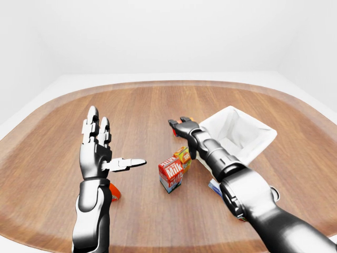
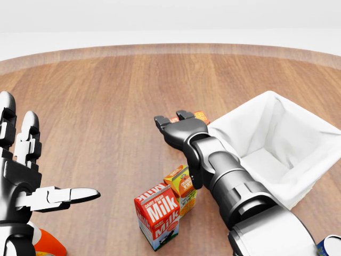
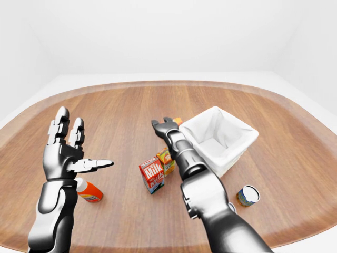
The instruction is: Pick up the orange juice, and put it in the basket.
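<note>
Orange juice (image 2: 182, 186) stood upright beside milk carton (image 2: 158, 214), at six o'clock from right hand (image 2: 173, 124), fingers apart, empty. Left hand (image 2: 24, 176) splayed, farther off. Basket (image 2: 277, 144) at three o'clock.

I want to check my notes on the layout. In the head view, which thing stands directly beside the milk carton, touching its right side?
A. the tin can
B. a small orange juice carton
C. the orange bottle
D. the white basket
B: the small orange juice carton stands right against the milk carton, while the basket lies apart at the right.
</note>
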You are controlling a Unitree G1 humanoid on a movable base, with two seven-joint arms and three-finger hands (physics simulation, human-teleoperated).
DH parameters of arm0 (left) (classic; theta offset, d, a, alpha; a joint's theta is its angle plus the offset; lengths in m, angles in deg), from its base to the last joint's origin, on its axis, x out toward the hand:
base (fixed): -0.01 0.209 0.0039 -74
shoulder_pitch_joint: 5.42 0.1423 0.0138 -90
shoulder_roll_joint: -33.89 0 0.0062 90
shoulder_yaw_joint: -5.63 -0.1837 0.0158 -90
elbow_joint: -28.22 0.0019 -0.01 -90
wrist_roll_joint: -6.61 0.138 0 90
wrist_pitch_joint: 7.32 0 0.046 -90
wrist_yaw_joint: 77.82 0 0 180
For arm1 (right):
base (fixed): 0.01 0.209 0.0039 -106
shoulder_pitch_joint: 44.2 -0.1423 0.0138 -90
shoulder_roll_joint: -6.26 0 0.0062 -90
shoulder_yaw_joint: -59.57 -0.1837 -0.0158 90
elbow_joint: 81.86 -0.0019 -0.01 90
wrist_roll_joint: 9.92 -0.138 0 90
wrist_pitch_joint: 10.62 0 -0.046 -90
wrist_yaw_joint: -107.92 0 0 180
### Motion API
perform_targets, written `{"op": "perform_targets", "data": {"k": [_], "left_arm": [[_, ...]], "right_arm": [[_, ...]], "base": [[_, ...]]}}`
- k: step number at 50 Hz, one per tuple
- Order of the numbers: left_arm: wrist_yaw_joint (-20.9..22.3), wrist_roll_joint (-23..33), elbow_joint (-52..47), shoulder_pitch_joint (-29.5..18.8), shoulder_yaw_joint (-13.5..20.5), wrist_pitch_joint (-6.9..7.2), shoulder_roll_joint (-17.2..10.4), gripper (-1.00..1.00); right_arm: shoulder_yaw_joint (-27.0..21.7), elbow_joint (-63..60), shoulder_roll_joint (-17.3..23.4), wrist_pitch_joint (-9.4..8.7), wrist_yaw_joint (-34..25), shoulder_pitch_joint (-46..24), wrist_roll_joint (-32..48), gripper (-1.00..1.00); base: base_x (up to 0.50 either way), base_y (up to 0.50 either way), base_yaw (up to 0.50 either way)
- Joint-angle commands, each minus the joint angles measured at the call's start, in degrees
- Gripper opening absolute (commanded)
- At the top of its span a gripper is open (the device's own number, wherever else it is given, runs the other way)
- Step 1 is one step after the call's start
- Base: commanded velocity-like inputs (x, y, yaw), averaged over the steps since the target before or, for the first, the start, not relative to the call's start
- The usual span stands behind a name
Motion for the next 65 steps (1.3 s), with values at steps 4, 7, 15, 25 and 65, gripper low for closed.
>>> {"op": "perform_targets", "data": {"k": [4,7,15,25,65], "left_arm": [[0.0,-0.1,0.2,0.0,0.0,0.0,0.0,1.0],[0.0,0.0,0.2,0.0,0.0,0.0,0.0,1.0],[0.0,0.0,0.2,0.0,0.0,0.0,0.0,1.0],[0.0,0.0,0.2,0.0,0.0,0.0,0.0,1.0],[0.0,-0.1,0.2,0.0,0.0,0.0,0.0,1.0]], "right_arm": [[-0.1,0.1,-0.3,0.0,0.5,0.8,0.1,1.0],[-0.1,0.2,-0.4,0.0,0.6,1.0,0.0,1.0],[-0.1,0.3,-0.7,0.0,0.9,1.5,0.0,1.0],[-0.1,0.4,-0.8,0.0,1.1,2.0,0.1,1.0],[-0.2,1.0,-1.9,0.0,3.2,5.7,0.3,1.0]], "base": [[0.0,0.0,0.0],[0.0,0.0,0.0],[0.0,0.0,0.0],[0.0,0.0,0.0],[0.0,0.0,0.0]]}}
